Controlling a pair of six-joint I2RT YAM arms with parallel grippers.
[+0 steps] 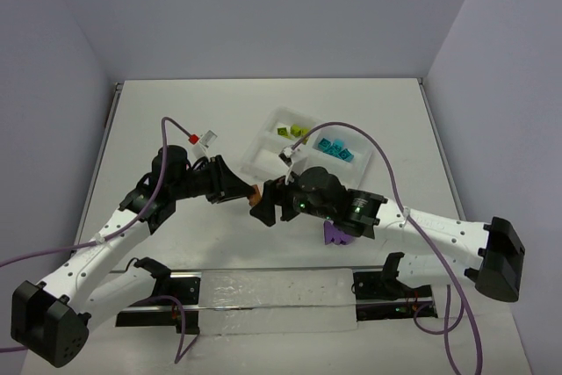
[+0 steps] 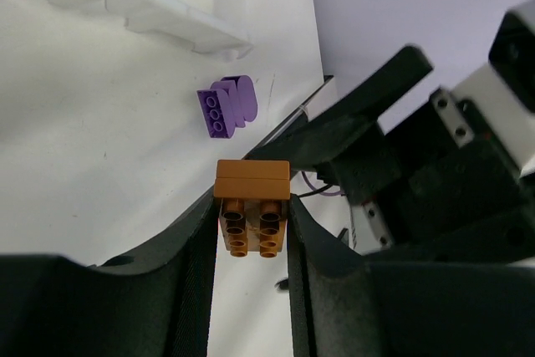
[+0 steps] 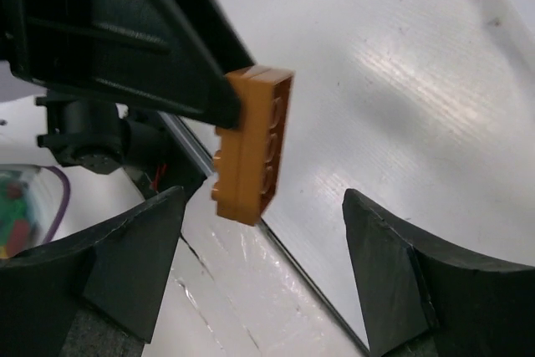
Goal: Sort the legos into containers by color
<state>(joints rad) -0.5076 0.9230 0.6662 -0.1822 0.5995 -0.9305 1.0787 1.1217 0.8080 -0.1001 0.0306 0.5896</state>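
- The tray (image 1: pixel 261 142) lies on the table (image 1: pixel 176 120) in the upper middle of the top view, behind both tools.
- The upper brick group (image 1: pixel 291 132) lies in one tray compartment. The right brick group (image 1: pixel 335 149) lies in the compartment to its right.
- The held brick (image 1: pixel 254 192) sits at frame centre, clamped between the fingers of the left tool (image 1: pixel 248 192), just before the tray.
- The right tool (image 1: pixel 272 201) is just right of it, with one finger standing apart on either side of that brick.
- The loose brick (image 1: pixel 333 233) lies on the table, lower right of the tools.
- The strip (image 1: pixel 272 300) runs along the bottom of the frame.
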